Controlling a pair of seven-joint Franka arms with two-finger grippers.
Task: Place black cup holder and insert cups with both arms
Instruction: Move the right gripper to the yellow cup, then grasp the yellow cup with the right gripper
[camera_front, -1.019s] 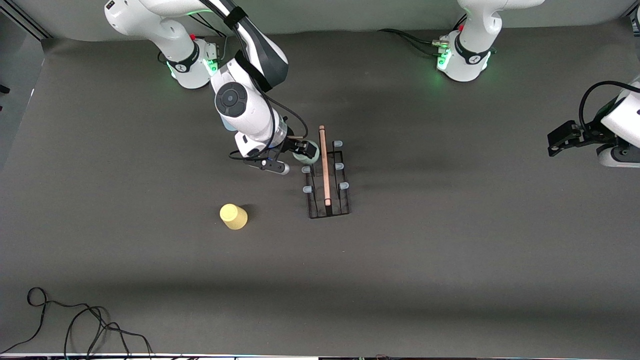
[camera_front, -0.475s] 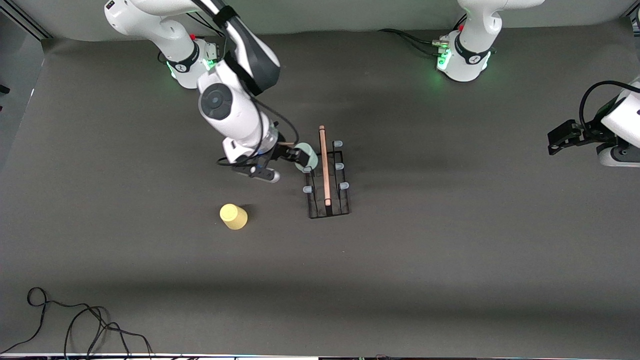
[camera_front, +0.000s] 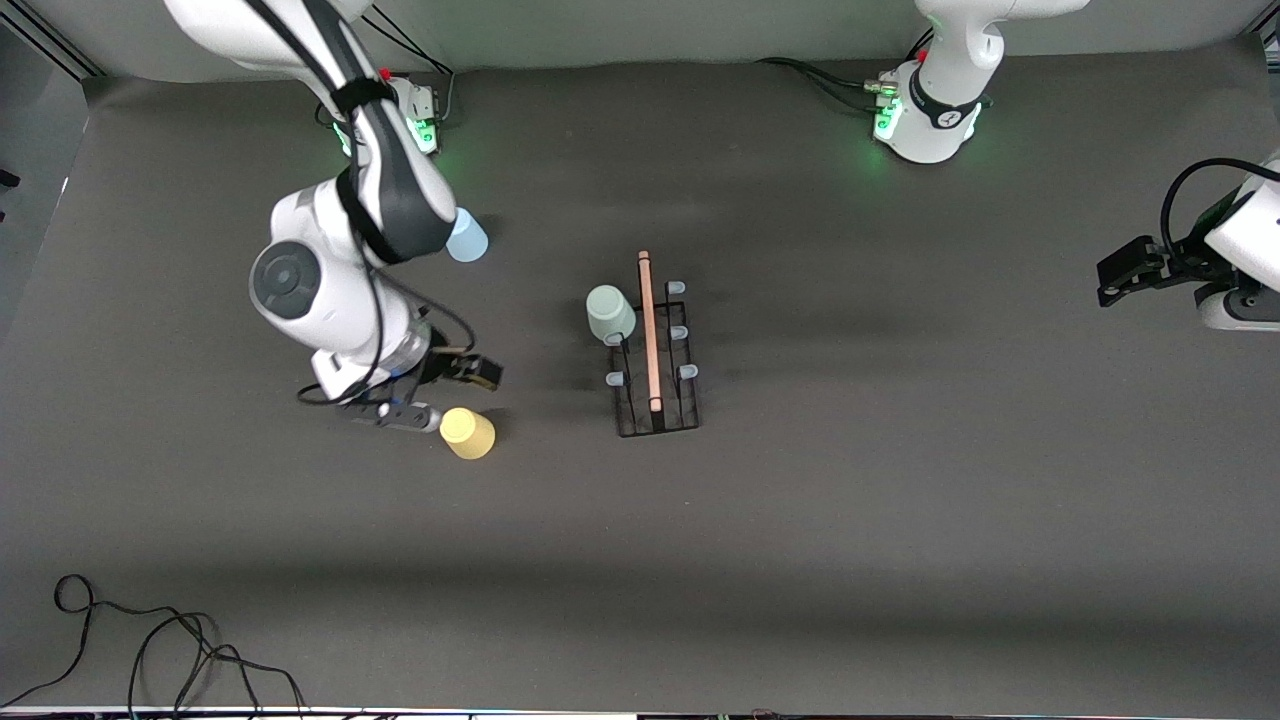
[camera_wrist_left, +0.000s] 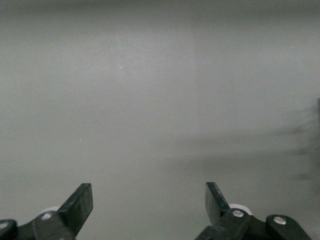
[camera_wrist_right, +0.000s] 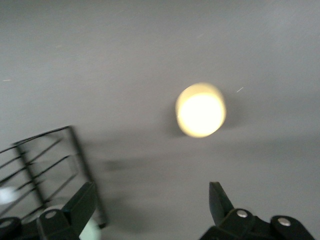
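Standing: black cup holder (camera_front: 655, 345), mid-table, green cup (camera_front: 610, 312) on a prong.
Left: yellow cup (camera_front: 467, 433), blue cup (camera_front: 466, 237).
Right gripper (camera_front: 478, 373): released, above yellow cup.
Left gripper (camera_front: 1118, 281): released, waiting at table edge.

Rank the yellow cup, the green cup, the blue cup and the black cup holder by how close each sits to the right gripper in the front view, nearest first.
From the open right gripper:
1. Yellow cup, just beside it, nearer the front camera.
2. Green cup, on a prong at the rack's farther end; blue cup, near the right arm's base: too close to call.
3. Black cup holder, mid-table, toward the left arm's end.
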